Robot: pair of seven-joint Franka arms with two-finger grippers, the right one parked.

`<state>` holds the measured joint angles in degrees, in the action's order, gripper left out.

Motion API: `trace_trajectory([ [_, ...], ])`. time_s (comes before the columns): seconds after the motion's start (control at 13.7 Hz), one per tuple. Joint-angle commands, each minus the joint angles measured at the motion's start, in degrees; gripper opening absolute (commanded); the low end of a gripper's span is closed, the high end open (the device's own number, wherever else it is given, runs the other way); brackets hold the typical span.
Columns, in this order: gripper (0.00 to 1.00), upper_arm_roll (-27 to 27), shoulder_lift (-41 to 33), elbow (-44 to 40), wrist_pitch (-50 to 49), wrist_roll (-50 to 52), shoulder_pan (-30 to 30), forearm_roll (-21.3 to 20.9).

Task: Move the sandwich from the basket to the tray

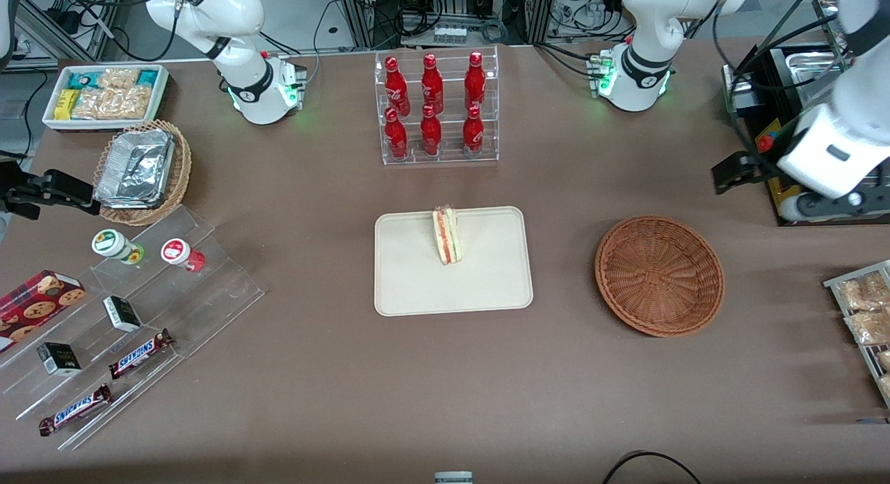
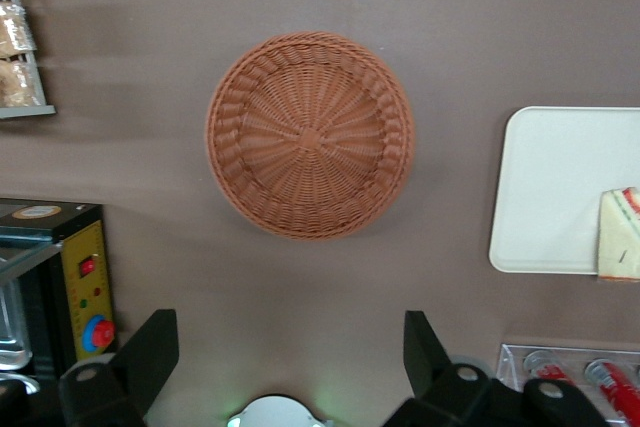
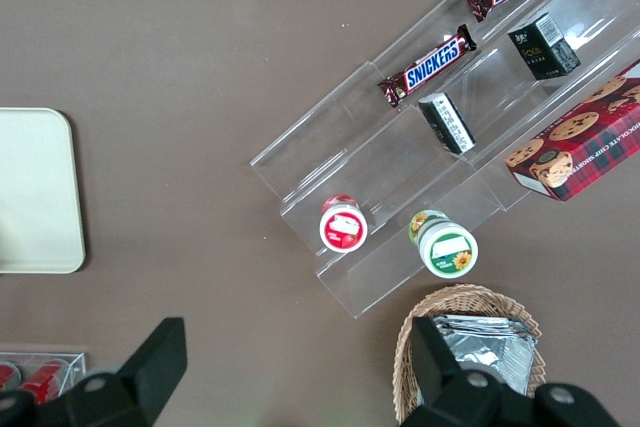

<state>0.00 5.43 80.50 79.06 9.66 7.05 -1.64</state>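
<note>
Dark brown "SNICKERS" bars; gripper wide above table.

The claw hangs spread wide above bare surface, farther from the front camera than the basket. Open brown surface separates the basket from the tray. A bottle rack stands farther back than the tray.
</note>
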Motion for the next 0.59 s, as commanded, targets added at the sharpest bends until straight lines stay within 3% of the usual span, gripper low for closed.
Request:
trace_trajectory([
  [0.0,1.00,1.6,-7.3,9.6,4.1,-5.4,-2.1,0.4],
  [0.51,1.00,1.5,-6.0,8.8,5.7,-7.0,-4.7,0.5],
])
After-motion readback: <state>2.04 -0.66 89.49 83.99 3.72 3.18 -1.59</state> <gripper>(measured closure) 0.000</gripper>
